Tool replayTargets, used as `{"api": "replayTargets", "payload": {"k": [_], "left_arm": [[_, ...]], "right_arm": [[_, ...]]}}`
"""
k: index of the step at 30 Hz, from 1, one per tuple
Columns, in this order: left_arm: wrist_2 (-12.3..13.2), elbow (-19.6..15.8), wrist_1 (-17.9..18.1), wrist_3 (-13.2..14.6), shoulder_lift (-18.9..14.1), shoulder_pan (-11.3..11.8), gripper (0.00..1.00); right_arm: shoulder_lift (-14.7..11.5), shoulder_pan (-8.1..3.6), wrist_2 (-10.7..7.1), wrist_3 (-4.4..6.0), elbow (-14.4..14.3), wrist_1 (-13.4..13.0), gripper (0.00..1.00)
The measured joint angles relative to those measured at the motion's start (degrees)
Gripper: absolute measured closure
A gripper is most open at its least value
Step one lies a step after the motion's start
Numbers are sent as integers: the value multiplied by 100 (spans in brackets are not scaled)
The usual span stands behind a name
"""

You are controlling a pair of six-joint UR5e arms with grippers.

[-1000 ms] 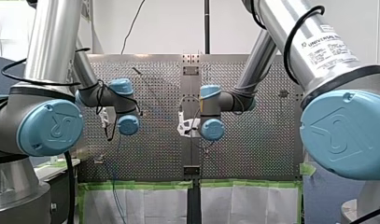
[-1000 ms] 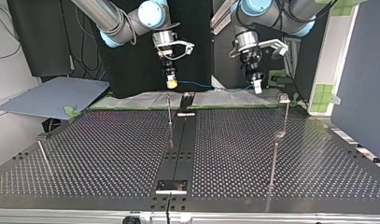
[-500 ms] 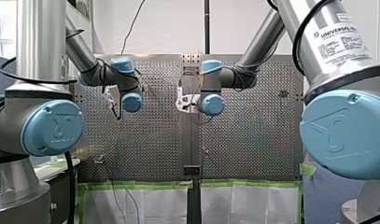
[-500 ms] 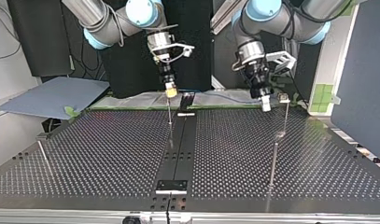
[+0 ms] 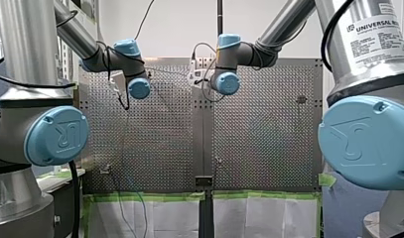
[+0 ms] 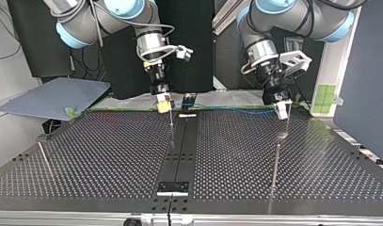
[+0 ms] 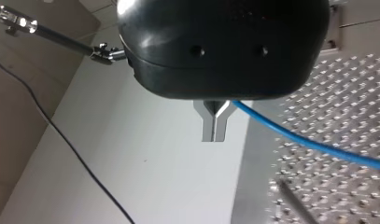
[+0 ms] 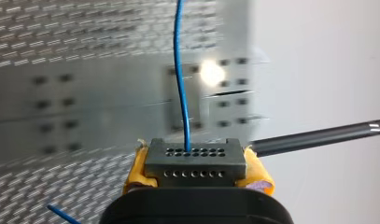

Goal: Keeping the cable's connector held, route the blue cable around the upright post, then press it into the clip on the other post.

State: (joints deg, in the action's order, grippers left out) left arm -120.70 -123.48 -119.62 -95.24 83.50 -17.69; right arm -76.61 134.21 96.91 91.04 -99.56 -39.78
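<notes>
**Desk** (image 6: 109,155): dark and perforated, it fills the lower part of the top view.

**Arms:** my right arm (image 6: 92,21) enters the top view at 11 o'clock and my left arm (image 6: 297,14) at 1 o'clock. Both reach down over the desk's far edge.

**Grippers:** the right gripper (image 6: 163,105) hangs at the desk's 12 o'clock, just over the top of the centre post (image 6: 171,126). Its yellow pads (image 8: 134,171) are clamped on the connector (image 8: 195,162), a dark block with two rows of holes. The left gripper (image 6: 282,111) stands at the desk's 2 o'clock. Its metal fingers (image 7: 209,126) are pressed together on the blue cable (image 6: 227,110).

**Posts:** in the top view the left gripper overlaps the upper end of a thin post (image 6: 285,123). Contact cannot be judged, and the gripper hides the clip.

**Cable:** it leaves the connector's upper row straight ahead of the right gripper. It then runs taut and level toward 3 o'clock to the left gripper. Which side of the centre post it passes cannot be told. In the front view a loose length hangs from the left gripper toward 6 o'clock.
</notes>
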Motion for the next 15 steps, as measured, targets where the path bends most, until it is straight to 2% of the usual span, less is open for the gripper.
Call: {"api": "replayTargets", "payload": {"k": [4,8,15], "left_arm": [[-63,217,-222,-34,-27,1,100],[-112,462,-468,-108,-34,8,100],[-298,842,-848,-281,-280,92,100]], "right_arm": [[-122,-52,-215,140,221,30,100],[-3,-82,-408,207,451,124,100],[290,-98,-496,271,815,224,100]]}}
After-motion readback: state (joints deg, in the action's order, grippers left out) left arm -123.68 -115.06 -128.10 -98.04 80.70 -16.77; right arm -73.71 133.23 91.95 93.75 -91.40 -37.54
